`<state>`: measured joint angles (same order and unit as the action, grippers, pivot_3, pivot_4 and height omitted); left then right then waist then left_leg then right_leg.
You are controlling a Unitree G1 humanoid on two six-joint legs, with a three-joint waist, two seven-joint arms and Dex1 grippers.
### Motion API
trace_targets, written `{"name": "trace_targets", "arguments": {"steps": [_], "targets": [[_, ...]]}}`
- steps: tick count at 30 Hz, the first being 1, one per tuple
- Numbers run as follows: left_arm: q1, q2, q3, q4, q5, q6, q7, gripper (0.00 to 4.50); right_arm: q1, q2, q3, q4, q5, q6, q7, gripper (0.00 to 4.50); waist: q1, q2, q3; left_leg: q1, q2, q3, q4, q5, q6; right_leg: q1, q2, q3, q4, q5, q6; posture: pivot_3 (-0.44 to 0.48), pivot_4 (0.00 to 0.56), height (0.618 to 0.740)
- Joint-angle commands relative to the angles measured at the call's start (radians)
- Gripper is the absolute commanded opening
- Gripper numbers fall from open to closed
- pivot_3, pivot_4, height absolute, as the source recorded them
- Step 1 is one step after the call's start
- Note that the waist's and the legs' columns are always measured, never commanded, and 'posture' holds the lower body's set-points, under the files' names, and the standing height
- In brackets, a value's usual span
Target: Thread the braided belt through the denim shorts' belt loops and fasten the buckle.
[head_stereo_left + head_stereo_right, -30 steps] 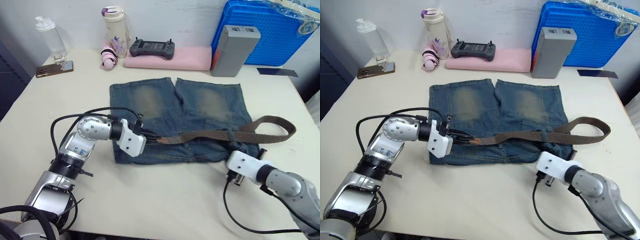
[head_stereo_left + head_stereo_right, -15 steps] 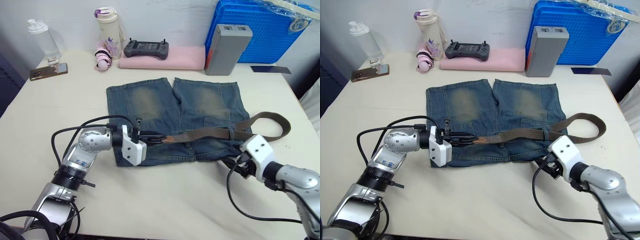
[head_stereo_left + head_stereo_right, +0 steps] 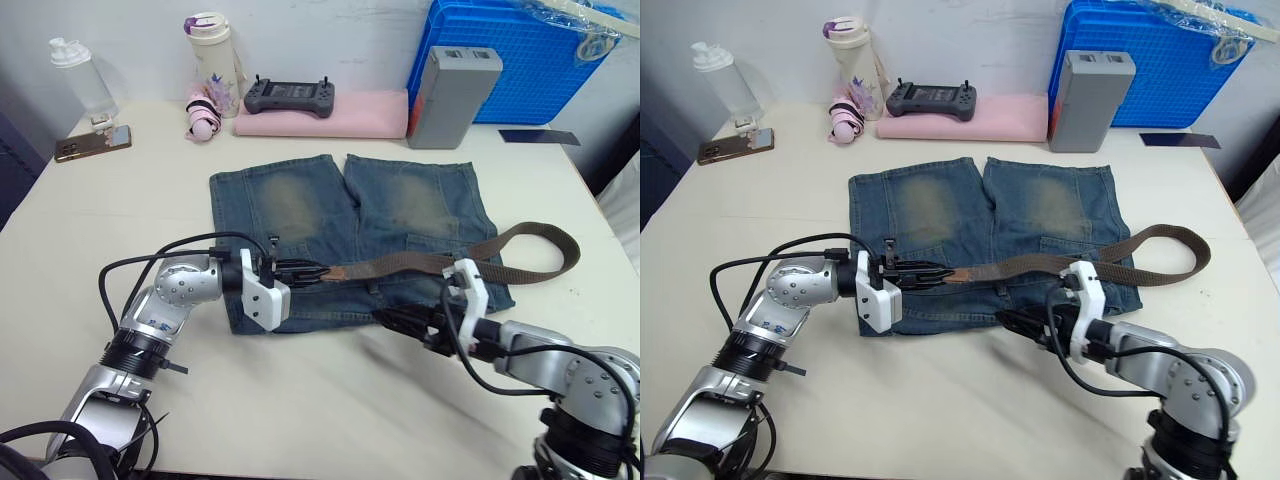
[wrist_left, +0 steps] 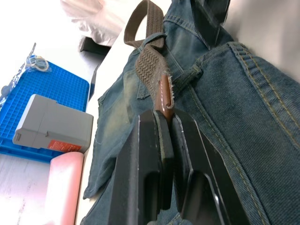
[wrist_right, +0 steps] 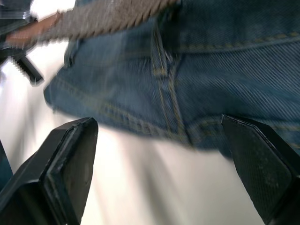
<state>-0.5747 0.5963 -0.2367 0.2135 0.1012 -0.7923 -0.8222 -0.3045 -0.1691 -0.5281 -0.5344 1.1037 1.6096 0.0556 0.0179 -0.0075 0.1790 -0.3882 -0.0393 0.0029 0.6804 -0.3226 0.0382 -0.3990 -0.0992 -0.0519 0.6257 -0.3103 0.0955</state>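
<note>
The denim shorts (image 3: 340, 215) lie flat on the table, waistband toward me. Across the waistband runs the braided belt (image 3: 420, 263), curling into a loop (image 3: 560, 250) off the shorts' right side. My left gripper (image 3: 312, 270) is shut on the belt's leather-tipped end (image 4: 164, 96) at the left part of the waistband. My right gripper (image 3: 393, 320) stands open at the waistband's front edge, fingers pointing left, nothing between its pads (image 5: 70, 154). A belt loop (image 5: 165, 75) lies right ahead of it. The buckle is hidden.
At the back stand a blue crate (image 3: 520, 60), a grey box (image 3: 450, 85), a pink pad (image 3: 330, 112) carrying a black controller (image 3: 290, 95), a cream bottle (image 3: 212, 50), a clear bottle (image 3: 75, 75) and a phone (image 3: 88, 145). Bare table lies in front of the shorts.
My right gripper has opened and swung left from the shorts' right corner to the waistband's front edge. The left gripper still holds the belt's end. The camera has shifted.
</note>
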Motion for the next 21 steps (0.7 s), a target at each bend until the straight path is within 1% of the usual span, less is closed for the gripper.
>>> {"name": "trace_targets", "arguments": {"steps": [1, 3, 6, 8, 9, 10, 12, 15, 16, 21], "targets": [[-0.014, 0.001, 0.003, -0.026, -0.014, -0.006, 0.009, 0.00, -0.008, 0.036, 0.028, -0.087, 0.066, 0.005, -0.083, 4.46, -0.001, 0.001, 0.000, 0.000, 0.000, 0.000, 0.000, 0.000, 0.000, -0.001, 0.000, 0.000, 0.001, 0.000, 0.000, 0.000, 0.150, 0.725], [-0.016, 0.001, 0.000, -0.030, -0.016, -0.007, 0.007, 0.00, 0.007, 0.029, 0.066, -0.097, 0.114, 0.005, -0.098, 4.46, -0.004, 0.001, 0.000, 0.000, 0.000, 0.001, 0.000, 0.000, 0.000, -0.001, 0.000, 0.001, 0.001, 0.000, 0.000, 0.000, 0.150, 0.725], [-0.018, 0.003, -0.001, -0.030, -0.016, -0.015, 0.005, 0.00, 0.039, 0.056, 0.075, -0.043, 0.255, 0.000, -0.188, 4.46, -0.006, 0.001, 0.000, 0.000, 0.000, 0.001, 0.000, 0.000, 0.001, -0.002, 0.000, 0.001, 0.001, 0.000, 0.000, 0.000, 0.150, 0.725], [-0.024, 0.006, -0.002, -0.024, -0.013, -0.025, 0.004, 0.00, 0.074, 0.037, 0.157, 0.018, 0.592, -0.275, -0.405, 4.46, -0.012, 0.001, 0.000, 0.000, 0.000, 0.001, -0.001, 0.000, 0.001, -0.002, 0.000, 0.001, 0.001, 0.000, 0.000, 0.000, 0.150, 0.725], [-0.027, 0.006, -0.002, -0.022, -0.010, -0.031, 0.006, 0.00, 0.084, 0.021, 0.190, 0.042, 0.727, -0.393, -0.495, 4.46, -0.018, 0.001, 0.000, 0.000, 0.000, 0.001, -0.001, 0.000, 0.001, -0.002, 0.000, 0.001, 0.002, 0.000, 0.000, 0.000, 0.150, 0.725], [-0.029, 0.006, -0.001, -0.020, -0.011, -0.034, 0.006, 0.00, 0.090, 0.013, 0.214, 0.059, 0.819, -0.492, -0.566, 4.46, -0.022, 0.001, 0.000, 0.000, 0.000, 0.001, -0.001, 0.000, 0.001, -0.002, 0.000, 0.002, 0.002, 0.000, 0.000, 0.000, 0.150, 0.725], [-0.033, 0.007, 0.000, -0.017, -0.006, -0.046, 0.012, 0.00, 0.093, 0.026, 0.234, 0.071, 0.865, -0.617, -0.633, 4.46, -0.026, 0.001, 0.000, 0.000, 0.000, 0.003, -0.001, 0.000, 0.001, -0.002, 0.000, 0.002, 0.002, 0.000, 0.000, 0.000, 0.150, 0.725], [-0.039, 0.006, -0.003, -0.006, 0.006, -0.058, 0.019, 0.00, 0.086, 0.103, 0.264, 0.055, 0.869, -0.753, -0.667, 4.46, -0.027, 0.001, 0.000, 0.000, 0.001, 0.004, -0.001, 0.001, 0.001, -0.002, 0.001, 0.003, 0.002, 0.000, 0.000, 0.000, 0.150, 0.725], [-0.040, 0.006, -0.004, -0.003, 0.009, -0.060, 0.021, 0.00, 0.089, 0.120, 0.271, 0.047, 0.869, -0.781, -0.673, 4.46, -0.027, 0.001, 0.000, 0.000, 0.001, 0.004, -0.001, 0.001, 0.001, -0.003, 0.001, 0.003, 0.002, 0.000, 0.000, 0.000, 0.150, 0.725], [-0.044, 0.007, -0.001, 0.000, 0.016, -0.065, 0.031, 0.00, 0.121, 0.134, 0.314, 0.032, 0.869, -0.843, -0.703, 4.46, -0.023, 0.001, 0.000, -0.002, 0.001, 0.004, -0.001, 0.001, 0.002, -0.005, 0.001, 0.004, 0.003, 0.000, 0.000, 0.000, 0.150, 0.725]]}}
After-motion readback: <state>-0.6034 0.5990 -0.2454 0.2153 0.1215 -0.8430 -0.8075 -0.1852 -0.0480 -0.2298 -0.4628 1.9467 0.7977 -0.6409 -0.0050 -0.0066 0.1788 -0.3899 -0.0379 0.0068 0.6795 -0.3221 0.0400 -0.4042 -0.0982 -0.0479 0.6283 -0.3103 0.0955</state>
